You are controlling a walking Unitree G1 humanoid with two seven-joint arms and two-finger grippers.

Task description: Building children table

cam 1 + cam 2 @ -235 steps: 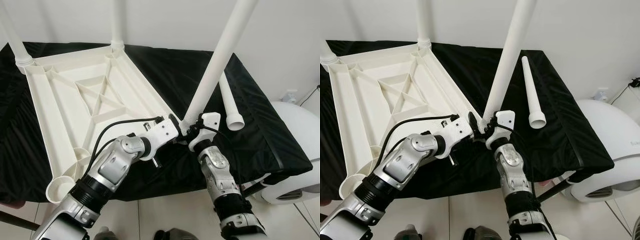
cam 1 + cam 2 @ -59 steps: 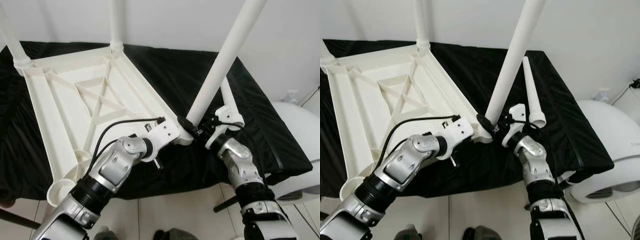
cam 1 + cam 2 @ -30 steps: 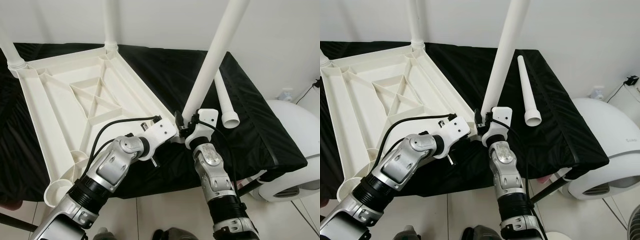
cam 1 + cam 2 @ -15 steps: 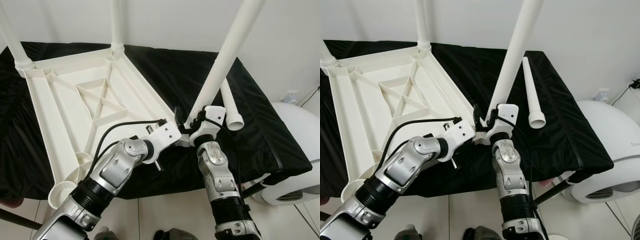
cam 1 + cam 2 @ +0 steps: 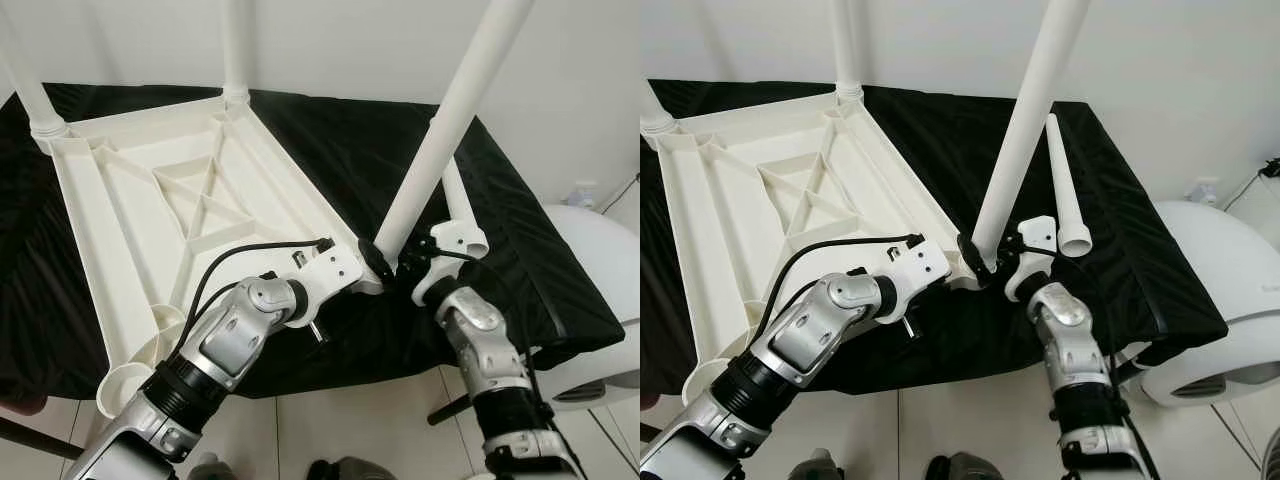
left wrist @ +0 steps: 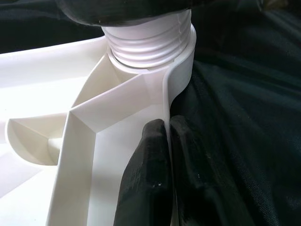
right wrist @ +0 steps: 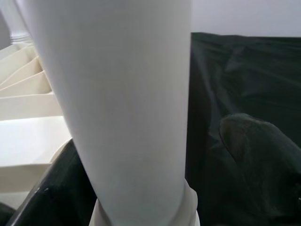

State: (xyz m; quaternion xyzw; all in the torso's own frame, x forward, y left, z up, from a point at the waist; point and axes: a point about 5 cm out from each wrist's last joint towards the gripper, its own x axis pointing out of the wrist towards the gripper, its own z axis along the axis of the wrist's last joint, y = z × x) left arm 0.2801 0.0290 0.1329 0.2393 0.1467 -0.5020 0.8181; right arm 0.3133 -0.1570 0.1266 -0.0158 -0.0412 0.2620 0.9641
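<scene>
With the tabletop point(image 5: 150, 200) rim pinched by the left gripper point(image 6: 165, 141) and the leg point(image 5: 440, 130) straddled at the near right corner socket by the parted right gripper point(image 5: 392, 262), cross-threading is risked if the tilted leg is turned.

The upturned white plastic tabletop point(image 5: 150, 200) is smooth with a soft sheen, its ribs moulded. The white plastic leg point(image 5: 440, 140) is equally smooth, with ridged threads at its base. Crinkled black cloth point(image 5: 520, 260) covering the surface looks slightly shiny. Both arms are brushed silver metal; the left pincer point(image 6: 160, 179) has matt black fingers.
</scene>
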